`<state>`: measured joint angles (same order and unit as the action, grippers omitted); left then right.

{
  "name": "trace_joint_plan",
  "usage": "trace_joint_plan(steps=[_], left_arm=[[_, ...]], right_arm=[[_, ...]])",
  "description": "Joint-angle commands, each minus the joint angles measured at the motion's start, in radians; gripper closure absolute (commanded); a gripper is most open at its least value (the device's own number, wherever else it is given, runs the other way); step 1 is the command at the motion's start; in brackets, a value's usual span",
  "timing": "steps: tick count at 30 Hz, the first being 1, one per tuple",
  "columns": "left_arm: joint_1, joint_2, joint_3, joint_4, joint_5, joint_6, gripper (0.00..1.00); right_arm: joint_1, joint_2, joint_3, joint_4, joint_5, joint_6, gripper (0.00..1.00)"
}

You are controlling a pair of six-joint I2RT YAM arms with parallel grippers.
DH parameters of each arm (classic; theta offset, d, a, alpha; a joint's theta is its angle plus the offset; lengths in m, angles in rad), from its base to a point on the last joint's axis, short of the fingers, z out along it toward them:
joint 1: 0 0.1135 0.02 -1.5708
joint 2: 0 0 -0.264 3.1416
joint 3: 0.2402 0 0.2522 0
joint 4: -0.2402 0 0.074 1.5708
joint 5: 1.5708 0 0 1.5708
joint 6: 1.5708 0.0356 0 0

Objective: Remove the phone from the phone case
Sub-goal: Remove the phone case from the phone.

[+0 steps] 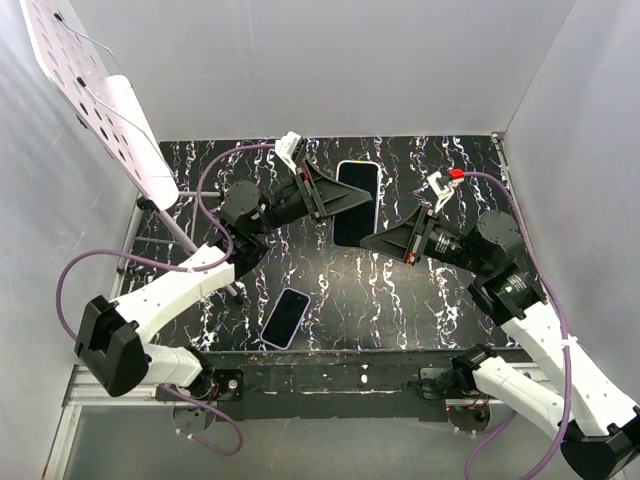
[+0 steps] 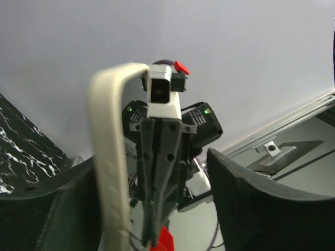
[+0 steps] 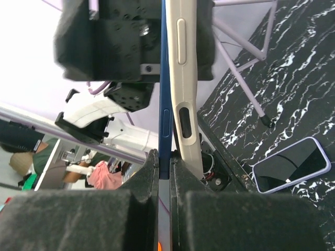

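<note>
Phone (image 3: 164, 112) is up off the table (image 1: 400, 300), its edge clamped tight in the right pincer (image 3: 165, 170), probably so the cream case (image 3: 184, 78) can peel off. Left pincer (image 2: 152, 178) gapes wide around the case, gripping nothing.

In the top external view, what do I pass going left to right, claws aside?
White perforated board → loose phone → held phone → right wrist camera.
</note>
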<state>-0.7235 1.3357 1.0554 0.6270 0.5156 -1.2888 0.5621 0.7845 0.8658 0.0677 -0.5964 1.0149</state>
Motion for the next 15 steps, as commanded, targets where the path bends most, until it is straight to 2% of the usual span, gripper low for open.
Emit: trace_joint_plan(steps=[1, 3, 5, 9, 12, 15], left_arm=[[0.019, -0.122, -0.034, -0.131, 0.037, 0.107, 0.25], [0.027, -0.18, -0.061, -0.193, 0.012, 0.198, 0.19], [0.027, -0.222, -0.066, -0.263, 0.0, 0.281, 0.18], [0.027, -0.266, -0.08, -0.339, 0.009, 0.347, 0.26], [0.029, -0.279, -0.11, -0.287, 0.032, 0.335, 0.35], [0.027, -0.267, -0.129, -0.227, 0.061, 0.3, 0.37]], right_arm=[[-0.014, -0.068, 0.022, 0.023, 0.072, 0.02, 0.99], [-0.018, -0.085, 0.039, -0.009, 0.082, 0.03, 0.99], [-0.022, -0.105, 0.041, -0.008, 0.095, 0.05, 0.99], [-0.03, -0.133, 0.035, 0.009, 0.127, 0.097, 0.99], [-0.034, -0.14, 0.032, 0.024, 0.139, 0.131, 0.99], [-0.041, -0.142, 0.027, 0.037, 0.141, 0.158, 0.99]])
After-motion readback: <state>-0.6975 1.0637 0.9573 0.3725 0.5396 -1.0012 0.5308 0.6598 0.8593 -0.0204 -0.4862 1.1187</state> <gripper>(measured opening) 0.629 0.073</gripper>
